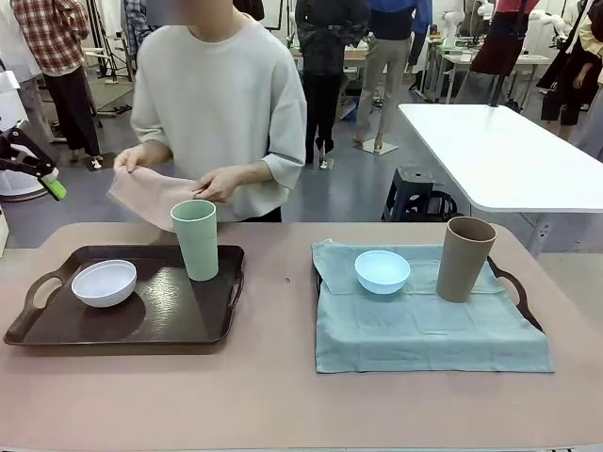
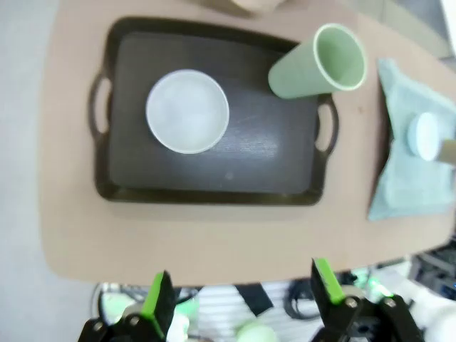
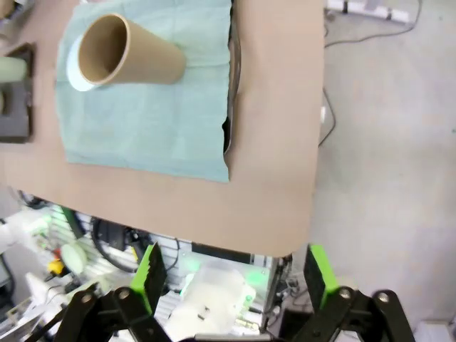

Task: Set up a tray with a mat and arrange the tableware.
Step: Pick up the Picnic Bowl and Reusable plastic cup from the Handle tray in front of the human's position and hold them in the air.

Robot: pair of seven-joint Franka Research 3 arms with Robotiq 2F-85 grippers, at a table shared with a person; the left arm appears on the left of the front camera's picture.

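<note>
1. The right tray (image 1: 514,282) looks finished: a teal mat (image 1: 424,330) is draped over it, with the light blue bowl (image 1: 382,271) and the tan tumbler (image 1: 464,259) standing upright on the cloth, near each other but apart.
2. The left tray (image 1: 38,330) is bare. The white bowl (image 1: 104,282) and the pale green tumbler (image 1: 196,240) sit directly on its dark surface, the tumbler at the far right corner.
3. Across the worktop (image 1: 283,395), the person's hand (image 1: 219,184) and the other hand hold a pinkish mat (image 1: 151,196) just behind the left tray, off the surface.
4. The left gripper (image 2: 241,286) hangs released, jaws wide and grasping nothing, high above the near edge of the worktop by the left tray.
5. The right gripper (image 3: 234,273) is likewise released and empty, high over the near right edge, well apart from the tan tumbler.
6. The step in hand appears to be matting the left tray.
7. The next move likely calls for lifting the white bowl and green tumbler clear so the mat can be laid flat, then resetting them on it.
8. The tall tumbler may tip if it is gripped too high.
</note>
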